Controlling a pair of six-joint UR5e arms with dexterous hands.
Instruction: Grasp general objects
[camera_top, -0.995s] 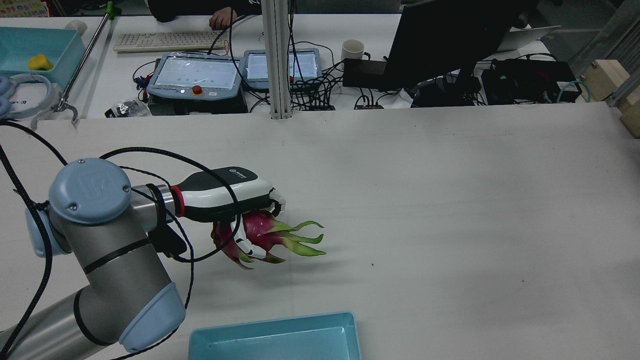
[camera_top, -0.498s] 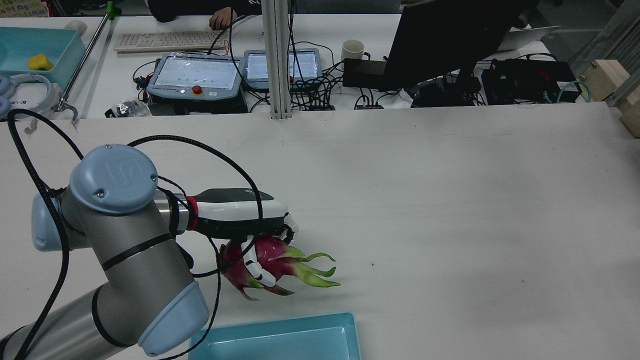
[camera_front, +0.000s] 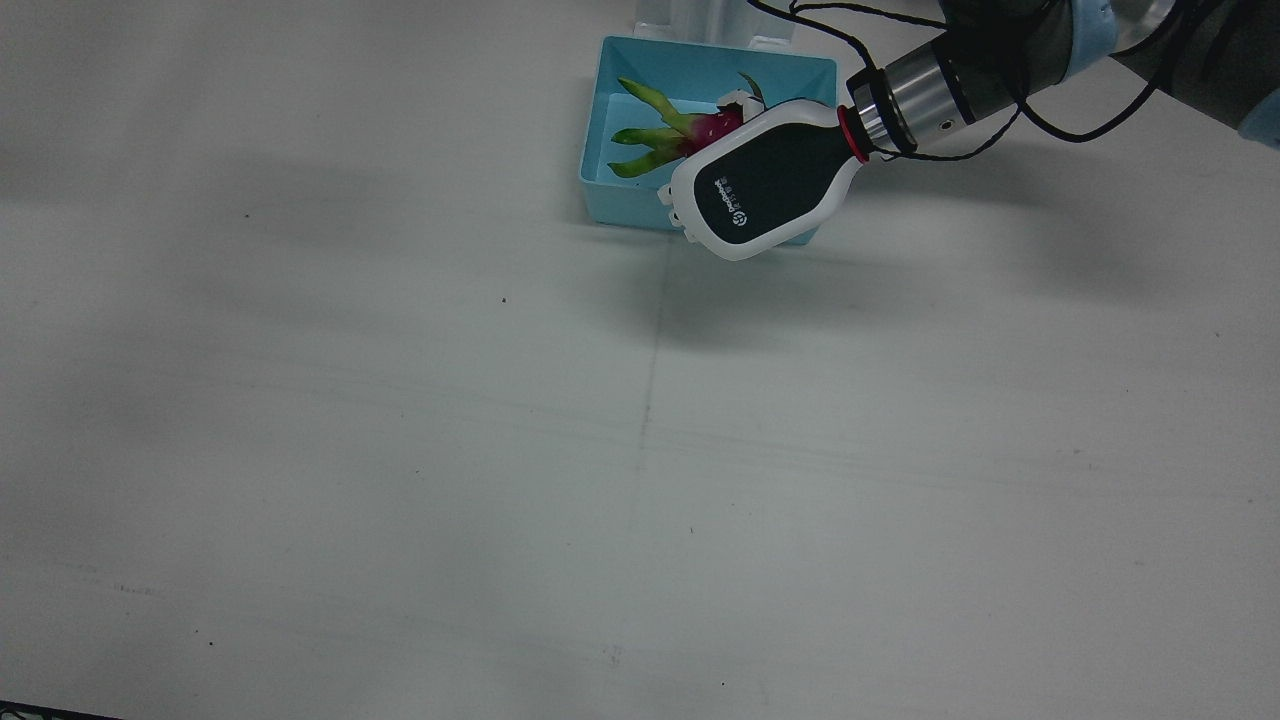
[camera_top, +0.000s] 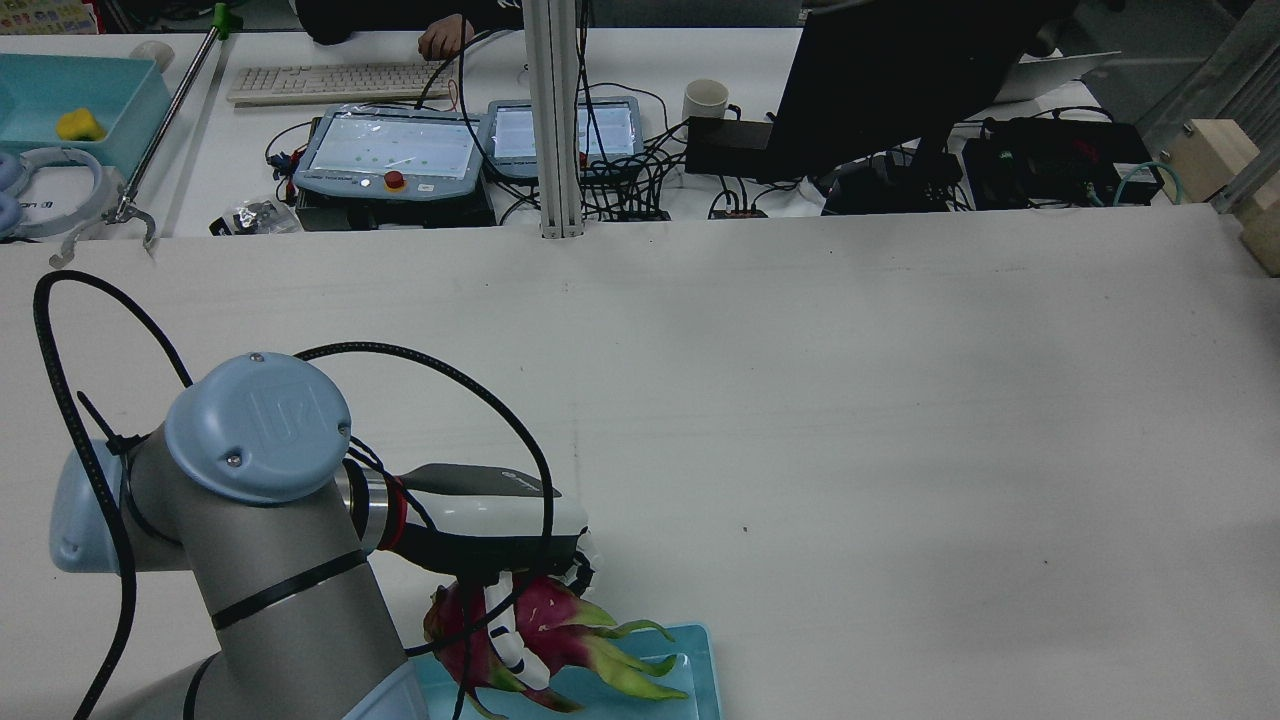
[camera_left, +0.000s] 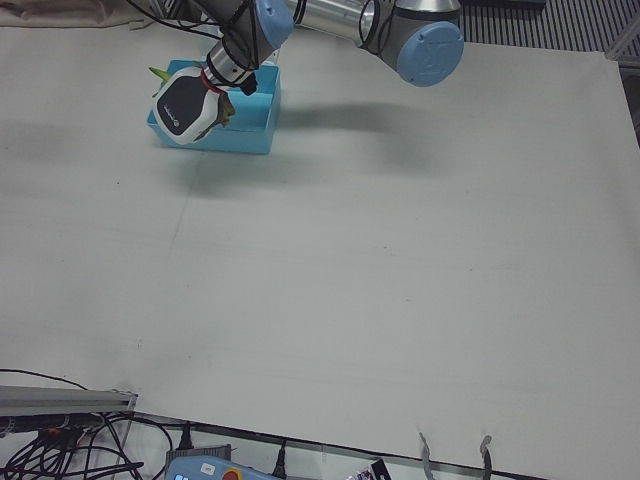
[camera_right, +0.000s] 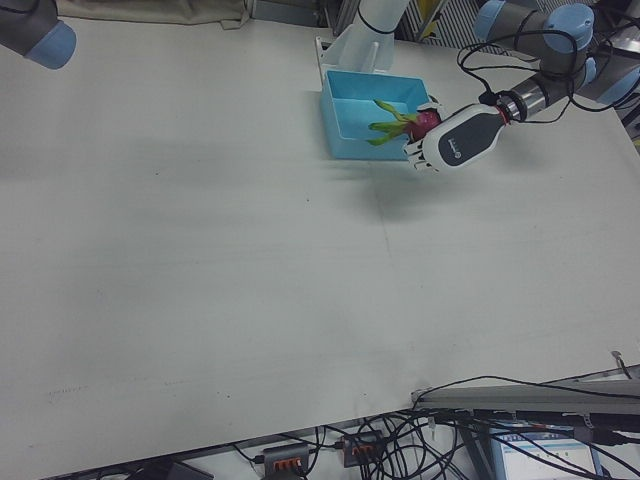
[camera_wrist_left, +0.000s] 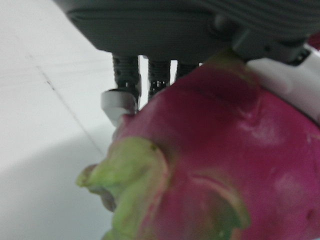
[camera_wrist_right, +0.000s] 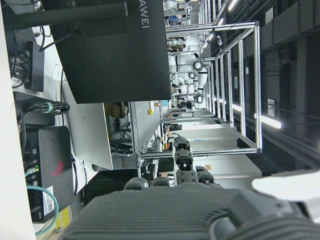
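Note:
A pink dragon fruit (camera_top: 560, 618) with green leafy tips is held by my left hand (camera_top: 480, 520), whose fingers wrap around it. Hand and fruit hang over the light-blue tray (camera_top: 695, 690) near the robot's side of the table. From the front, the green tips of the dragon fruit (camera_front: 660, 135) stick out over the tray (camera_front: 618, 195) beside the left hand (camera_front: 765, 180). The fruit (camera_wrist_left: 225, 165) fills the left hand view. The right hand (camera_wrist_right: 190, 200) shows only as a dark palm and open fingers in its own view, aimed away from the table.
Beyond the table's far edge stand a keyboard (camera_top: 330, 82), two teach pendants (camera_top: 390, 150), a mug (camera_top: 705, 98) and a dark monitor (camera_top: 900, 80). A person's hand (camera_top: 445, 40) rests by the keyboard. A blue bin (camera_top: 70, 100) stands at far left.
The left arm has drawn back toward the robot's side with the dragon fruit, from above the bare table to over the blue tray. The grip is unchanged.

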